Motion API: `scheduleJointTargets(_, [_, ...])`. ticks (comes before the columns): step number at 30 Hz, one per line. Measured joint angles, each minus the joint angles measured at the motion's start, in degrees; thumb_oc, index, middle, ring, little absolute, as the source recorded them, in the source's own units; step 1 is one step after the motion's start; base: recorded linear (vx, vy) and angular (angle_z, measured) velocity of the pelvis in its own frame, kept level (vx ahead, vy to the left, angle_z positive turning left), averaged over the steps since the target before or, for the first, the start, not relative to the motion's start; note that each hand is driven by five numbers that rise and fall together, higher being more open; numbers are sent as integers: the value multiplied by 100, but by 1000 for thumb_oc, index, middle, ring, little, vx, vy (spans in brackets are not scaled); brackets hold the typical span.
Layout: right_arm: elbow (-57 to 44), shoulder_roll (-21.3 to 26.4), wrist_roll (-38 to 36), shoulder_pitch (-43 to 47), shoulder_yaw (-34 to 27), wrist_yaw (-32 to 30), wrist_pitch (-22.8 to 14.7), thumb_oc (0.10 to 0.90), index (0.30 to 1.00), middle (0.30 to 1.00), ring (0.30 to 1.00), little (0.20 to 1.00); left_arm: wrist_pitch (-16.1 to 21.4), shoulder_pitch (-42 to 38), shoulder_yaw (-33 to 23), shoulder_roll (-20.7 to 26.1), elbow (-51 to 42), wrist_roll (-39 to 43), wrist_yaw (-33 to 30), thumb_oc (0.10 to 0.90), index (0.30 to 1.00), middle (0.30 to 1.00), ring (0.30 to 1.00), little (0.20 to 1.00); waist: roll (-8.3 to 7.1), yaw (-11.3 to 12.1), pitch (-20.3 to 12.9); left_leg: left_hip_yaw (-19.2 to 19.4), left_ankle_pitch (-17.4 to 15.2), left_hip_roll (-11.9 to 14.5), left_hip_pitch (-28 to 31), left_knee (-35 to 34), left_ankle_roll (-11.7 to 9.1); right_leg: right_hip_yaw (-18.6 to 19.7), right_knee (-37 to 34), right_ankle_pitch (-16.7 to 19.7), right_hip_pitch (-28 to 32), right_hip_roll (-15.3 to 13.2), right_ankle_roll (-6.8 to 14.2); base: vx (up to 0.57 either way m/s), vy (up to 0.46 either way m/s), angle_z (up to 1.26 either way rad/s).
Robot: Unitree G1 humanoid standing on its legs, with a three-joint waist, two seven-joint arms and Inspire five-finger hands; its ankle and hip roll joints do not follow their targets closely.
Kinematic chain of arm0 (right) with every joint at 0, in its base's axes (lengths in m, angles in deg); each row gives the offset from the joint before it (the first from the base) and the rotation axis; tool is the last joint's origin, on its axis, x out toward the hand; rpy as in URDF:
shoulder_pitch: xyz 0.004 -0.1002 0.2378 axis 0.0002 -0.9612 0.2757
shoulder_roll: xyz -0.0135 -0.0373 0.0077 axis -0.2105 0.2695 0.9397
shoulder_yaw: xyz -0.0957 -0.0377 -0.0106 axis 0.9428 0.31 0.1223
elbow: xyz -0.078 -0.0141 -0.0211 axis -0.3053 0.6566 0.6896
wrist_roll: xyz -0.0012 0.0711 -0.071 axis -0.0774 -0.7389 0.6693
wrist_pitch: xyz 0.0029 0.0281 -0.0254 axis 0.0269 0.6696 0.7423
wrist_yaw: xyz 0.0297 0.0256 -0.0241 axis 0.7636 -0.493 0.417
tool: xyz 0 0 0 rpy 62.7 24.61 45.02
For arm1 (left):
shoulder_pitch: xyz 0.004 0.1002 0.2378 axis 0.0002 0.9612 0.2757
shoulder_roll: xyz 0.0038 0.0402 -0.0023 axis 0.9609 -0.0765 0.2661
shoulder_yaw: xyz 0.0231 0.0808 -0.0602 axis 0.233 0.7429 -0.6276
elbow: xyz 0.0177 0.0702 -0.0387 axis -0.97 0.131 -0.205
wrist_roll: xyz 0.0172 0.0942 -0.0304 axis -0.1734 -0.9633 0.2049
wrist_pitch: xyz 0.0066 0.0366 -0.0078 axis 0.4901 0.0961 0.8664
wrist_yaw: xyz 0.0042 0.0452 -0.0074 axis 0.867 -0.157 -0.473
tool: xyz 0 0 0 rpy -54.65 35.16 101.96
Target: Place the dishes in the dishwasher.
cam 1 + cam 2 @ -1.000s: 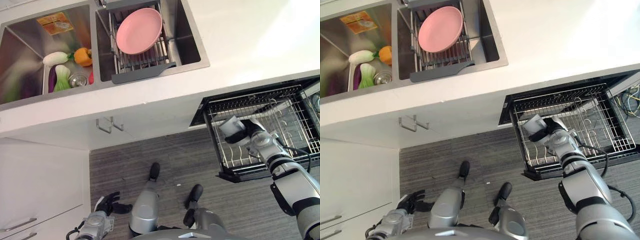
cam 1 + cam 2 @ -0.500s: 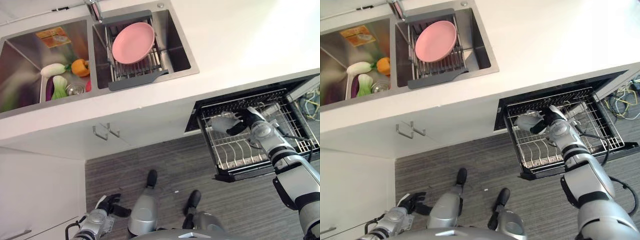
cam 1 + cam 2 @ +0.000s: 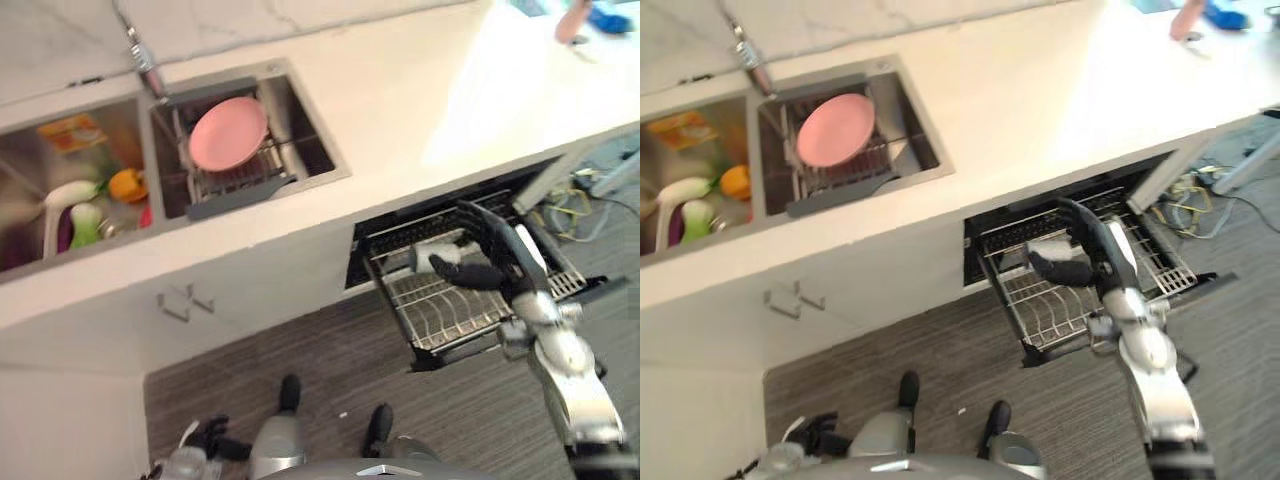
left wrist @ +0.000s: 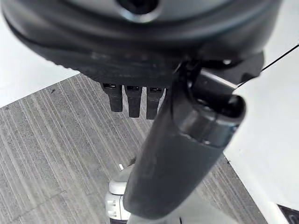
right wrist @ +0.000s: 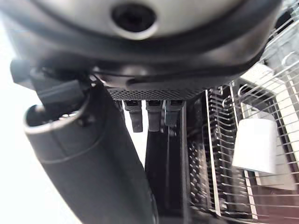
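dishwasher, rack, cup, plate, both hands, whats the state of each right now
dishwasher: open
dish rack: pulled out over the floor
white cup: lying in the dish rack, not held
pink plate: resting on the drying rack in the sink, untouched
right hand: open, fingers straight, over the dish rack beside the white cup
left hand: idle low by the floor, fingers relaxed

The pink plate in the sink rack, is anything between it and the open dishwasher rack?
Yes. The pink plate sits in the sink, and the white countertop lies between it and the pulled-out dishwasher rack below, where the right hand hovers.
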Motion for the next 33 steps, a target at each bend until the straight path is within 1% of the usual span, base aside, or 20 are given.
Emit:
scheduleJointTargets(6, [43,-232,-855,25,22,-159,-426,800,900,900,900,900,16,20,4,-288,61,-135,-231,800,900,900,900,900,329,46,-448,28,-27,50,-194,3,57,-39,0,1,-186,34,5,3,-3,3])
scheduleJointTargets(12, [50,-133,-911,161,97,-118,-485,800,900,900,900,900,9,55,9,-288,149,-135,-251,800,900,900,900,900,311,167,-471,1,50,21,-175,30,48,-66,0,2,-172,14,-2,-2,-37,3])
scheduleJointTargets(13, [35,-218,-910,207,188,-142,-489,800,900,900,900,900,10,92,-14,-341,155,-128,-279,800,900,900,900,900,364,269,-458,-14,85,-7,-244,64,19,-84,14,-9,-123,65,12,-55,-138,35])
scheduleJointTargets(14, [-311,-455,-977,209,188,-466,-551,800,900,900,900,900,139,92,-135,-405,-37,-120,-541,800,900,900,900,900,269,213,-398,-67,147,-126,-602,585,-150,-194,-4,-113,-122,-41,148,-53,-31,115])
scheduleJointTargets(15, [-694,-503,-988,418,373,-562,-970,800,900,900,900,900,310,-13,-102,-540,-193,-123,-759,800,900,900,900,900,268,162,-328,178,608,-334,-1025,862,-447,-399,25,-180,-182,-239,6,39,-48,144])
scheduleJointTargets(16, [-741,-311,-949,682,458,-514,-1096,800,900,900,900,900,318,-133,-103,-604,-188,-122,-831,800,900,900,900,900,270,218,-232,505,770,-347,-1180,904,-460,-532,3,-158,-182,-281,-58,49,12,134])
scheduleJointTargets(17, [-741,-115,-940,987,577,-507,-1157,800,900,900,900,900,318,-299,-104,-637,-60,-121,-870,800,900,900,900,900,316,273,-183,1370,635,-188,-1295,979,-437,-752,-12,-149,-177,-300,-130,47,21,52])
scheduleJointTargets(18, [-741,-115,-940,987,577,-507,-1157,800,900,900,900,900,318,-299,-104,-637,-60,-121,-870,800,900,900,900,900,316,273,-183,1370,635,-188,-1295,979,-437,-752,-12,-149,-177,-300,-130,24,66,53])
scheduleJointTargets(19, [-765,-30,-918,1202,678,-519,-1183,800,900,900,900,900,245,-346,-108,-601,119,-123,-905,800,900,900,900,900,308,311,-190,2151,413,-1,-1330,953,-323,-933,-11,-172,-169,-303,-145,151,69,59])
scheduleJointTargets(21, [-879,10,-826,1402,673,-514,-1285,800,900,900,900,900,255,-266,-168,-541,227,-129,-928,800,900,900,900,900,226,392,-154,2616,231,206,-1269,760,-186,-1077,-6,-216,-171,-311,-89,277,128,54])
scheduleJointTargets(23, [-803,-48,-822,1389,675,-541,-1291,800,900,900,900,900,222,-9,-165,-556,440,-133,-938,800,900,900,900,900,204,447,-194,1859,265,42,-732,196,-145,-1181,22,-293,133,-325,147,274,188,25])
scheduleJointTargets(24, [-746,-25,-784,1387,625,-551,-1292,800,900,900,900,900,155,169,-150,-598,519,-138,-931,800,900,900,900,900,247,449,-228,1677,190,-56,-417,-16,41,-1232,58,-353,295,-332,261,287,252,30])
scheduleJointTargets(25, [-739,-90,-645,1352,517,-566,-1291,800,900,900,900,900,119,178,-139,-585,602,-158,-925,800,900,900,900,900,145,457,-236,1695,55,-194,-341,-12,450,-1305,179,-429,336,-505,392,266,256,24])
scheduleJointTargets(27, [-738,-100,-518,1348,501,-600,-1256,800,900,900,900,900,67,154,-106,-592,630,-295,-889,800,900,900,900,900,-13,449,-262,1673,-81,-489,-200,21,640,-1278,647,-512,318,-867,517,214,260,26])
scheduleJointTargets(28, [-736,-118,-441,1342,511,-606,-1217,800,900,900,900,900,55,123,-94,-590,633,-374,-861,800,900,900,900,900,-10,442,-269,1693,-83,-570,-97,23,664,-1274,950,-514,312,-1025,514,172,250,27])
scheduleJointTargets(29, [-737,-128,-337,1306,568,-580,-1200,800,900,900,900,900,86,86,-104,-527,550,-386,-856,800,900,900,900,900,29,444,-313,1698,-121,-667,106,22,817,-1143,2068,-513,12,-1412,513,108,164,19])
scheduleJointTargets(30, [-737,-128,-337,1306,568,-580,-1200,800,900,900,900,900,86,86,-104,-527,550,-386,-856,800,900,900,900,900,29,444,-313,1698,-121,-667,106,22,817,-1143,2068,-513,12,-1412,513,108,136,20])
scheduleJointTargets(31, [-738,-131,-252,1301,581,-518,-1198,800,900,900,900,900,128,41,-92,-440,484,-385,-862,800,900,900,900,900,23,385,-345,1647,-187,-714,193,24,907,-835,2919,-594,-315,-1654,523,87,100,44])
scheduleJointTargets(32, [-747,-124,-206,1251,674,-480,-1191,800,900,900,900,900,213,-38,35,-179,327,-385,-896,800,900,900,900,900,-97,235,-445,1487,-268,-782,207,25,1017,-193,3703,-812,-864,-1733,679,105,120,49])
scheduleJointTargets(33, [-740,-122,-148,1249,706,-424,-1186,800,900,900,900,900,237,-151,84,-79,326,-384,-900,800,900,900,900,900,-130,193,-460,1420,-359,-789,240,25,1074,119,3942,-875,-1141,-1632,761,189,62,54])
